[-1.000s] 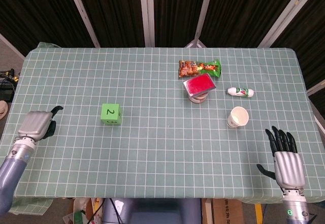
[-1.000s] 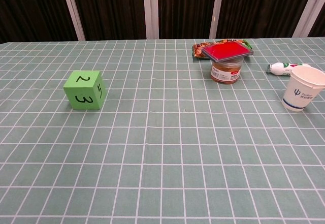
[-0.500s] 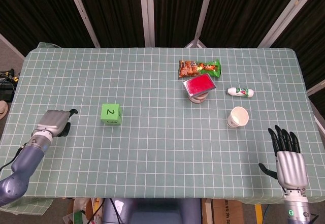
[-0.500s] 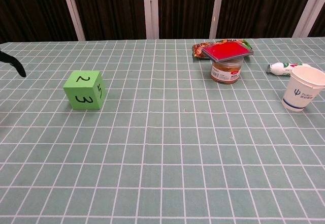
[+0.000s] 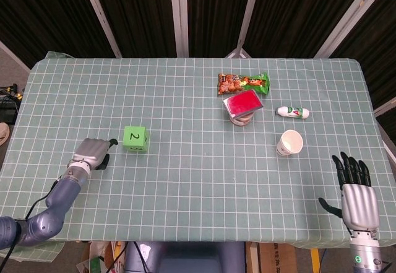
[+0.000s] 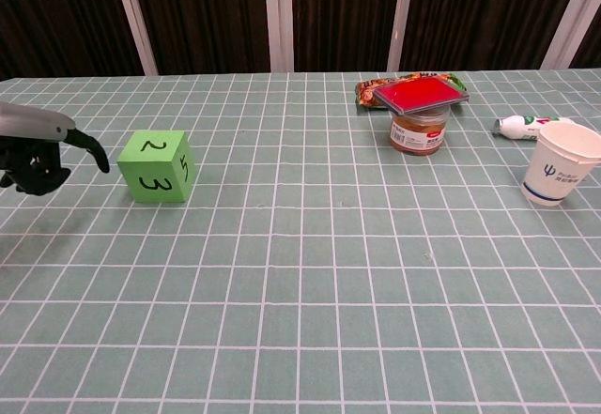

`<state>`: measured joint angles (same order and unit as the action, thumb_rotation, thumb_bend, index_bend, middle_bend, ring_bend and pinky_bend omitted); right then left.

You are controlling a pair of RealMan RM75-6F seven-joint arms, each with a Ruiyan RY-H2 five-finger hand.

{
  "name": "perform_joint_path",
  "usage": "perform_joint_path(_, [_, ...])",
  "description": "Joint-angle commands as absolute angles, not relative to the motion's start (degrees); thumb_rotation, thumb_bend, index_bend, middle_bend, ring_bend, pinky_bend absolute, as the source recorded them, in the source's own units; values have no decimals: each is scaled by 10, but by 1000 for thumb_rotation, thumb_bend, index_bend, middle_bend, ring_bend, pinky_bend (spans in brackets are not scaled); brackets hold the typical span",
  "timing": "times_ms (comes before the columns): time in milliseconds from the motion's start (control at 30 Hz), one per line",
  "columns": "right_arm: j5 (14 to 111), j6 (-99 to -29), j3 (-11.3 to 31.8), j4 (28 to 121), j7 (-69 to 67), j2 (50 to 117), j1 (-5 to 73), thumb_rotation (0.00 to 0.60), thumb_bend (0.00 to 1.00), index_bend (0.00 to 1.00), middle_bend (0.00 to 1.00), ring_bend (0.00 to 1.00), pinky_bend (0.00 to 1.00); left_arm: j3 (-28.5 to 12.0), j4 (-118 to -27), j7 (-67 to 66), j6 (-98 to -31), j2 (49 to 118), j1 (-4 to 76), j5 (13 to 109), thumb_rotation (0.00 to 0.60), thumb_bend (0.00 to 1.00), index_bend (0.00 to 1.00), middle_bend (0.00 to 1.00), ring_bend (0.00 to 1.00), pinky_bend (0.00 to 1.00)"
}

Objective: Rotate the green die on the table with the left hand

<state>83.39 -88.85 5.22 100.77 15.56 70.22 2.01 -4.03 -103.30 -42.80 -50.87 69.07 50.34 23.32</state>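
Note:
The green die [image 5: 134, 138] sits on the table left of centre, its top face showing a 2; in the chest view the green die [image 6: 157, 166] also shows a 3 on the front and a 5 on the right side. My left hand [image 5: 91, 153] hovers just left of the die, a short gap away, holding nothing; the chest view shows the left hand [image 6: 38, 146] with fingers curled under and the thumb reaching toward the die. My right hand [image 5: 356, 188] hovers open over the table's front right corner, fingers spread.
A jar with a flat red case on top, a snack packet [image 5: 242, 83], a small white bottle [image 5: 292, 112] and a paper cup [image 5: 289, 142] stand on the right half of the table [image 5: 185, 180], far from the die.
My left hand has moved right across the table toward the die and now shows in the chest view. The right hand slid slightly to the right. The die has not moved.

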Motion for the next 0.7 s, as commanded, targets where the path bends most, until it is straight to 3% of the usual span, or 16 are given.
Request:
perform_joint_path(33, [833,-889,53,1008,156,703,20,600,45,66,0,34,0,-39,-1028,-418,-517,703,507,242,600,878,205,852,632,604])
perform_joint_path(700, [825,-891,56,1014,152,699,17,600,45,66,0,33,0,-22,-1067,-410,-547,709,522,262,600,876,205,852,632,604])
